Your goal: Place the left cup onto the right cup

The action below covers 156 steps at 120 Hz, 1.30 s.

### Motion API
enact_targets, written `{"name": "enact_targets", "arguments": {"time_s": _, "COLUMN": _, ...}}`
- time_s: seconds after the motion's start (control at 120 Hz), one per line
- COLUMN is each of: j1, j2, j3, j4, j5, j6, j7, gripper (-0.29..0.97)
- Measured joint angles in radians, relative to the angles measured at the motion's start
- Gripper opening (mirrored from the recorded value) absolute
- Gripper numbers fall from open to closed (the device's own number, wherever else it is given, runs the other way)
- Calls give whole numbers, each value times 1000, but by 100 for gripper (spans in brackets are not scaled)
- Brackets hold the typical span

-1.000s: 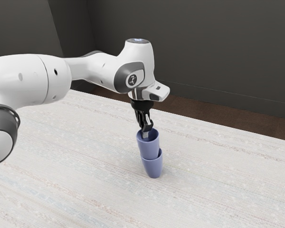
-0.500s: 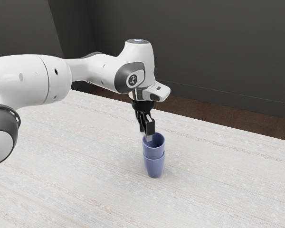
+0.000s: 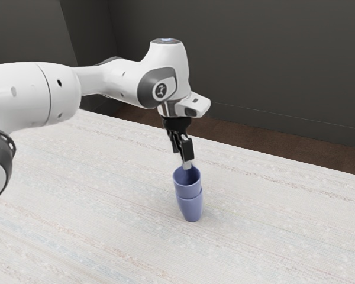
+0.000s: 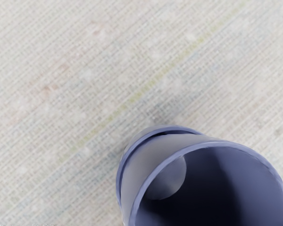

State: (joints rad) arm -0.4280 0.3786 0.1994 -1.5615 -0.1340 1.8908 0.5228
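On the pale woven table [image 3: 77, 195], the left cup [image 3: 186, 181] sits a little crooked, nested inside the right cup [image 3: 191, 208], its rim standing above the lower rim. Directly above the stack, the gripper [image 3: 187, 161] points downward, its tip near the back rim of the left cup. Whether the gripper is apart or together cannot be determined. The wrist view looks into the left cup's open mouth [image 4: 217, 188].

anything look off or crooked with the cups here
The upper cup leans a little to the left. The upper cup sits nested in the lower cup, the stack roughly upright on the table, with the tool close over its rim.
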Motion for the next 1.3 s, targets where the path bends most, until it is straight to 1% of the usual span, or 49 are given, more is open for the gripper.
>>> {"name": "enact_targets", "arguments": {"time_s": 0.367, "j1": 0, "j2": -82, "j3": 1, "j4": -13, "j5": -14, "j6": -40, "j7": -1, "gripper": 68}}
{"name": "enact_targets", "arguments": {"time_s": 0.642, "j1": 5, "j2": -184, "j3": 5, "j4": -13, "j5": -17, "j6": -109, "j7": -26, "gripper": 68}}
{"name": "enact_targets", "arguments": {"time_s": 0.858, "j1": 46, "j2": -246, "j3": 8, "j4": -5, "j5": -12, "j6": -181, "j7": -86, "gripper": 68}}
{"name": "enact_targets", "arguments": {"time_s": 1.05, "j1": 106, "j2": -284, "j3": 11, "j4": 1, "j5": -4, "j6": -237, "j7": -158, "gripper": 68}}
{"name": "enact_targets", "arguments": {"time_s": 1.3, "j1": 179, "j2": -329, "j3": 11, "j4": 15, "j5": 35, "j6": -279, "j7": -239, "gripper": 68}}
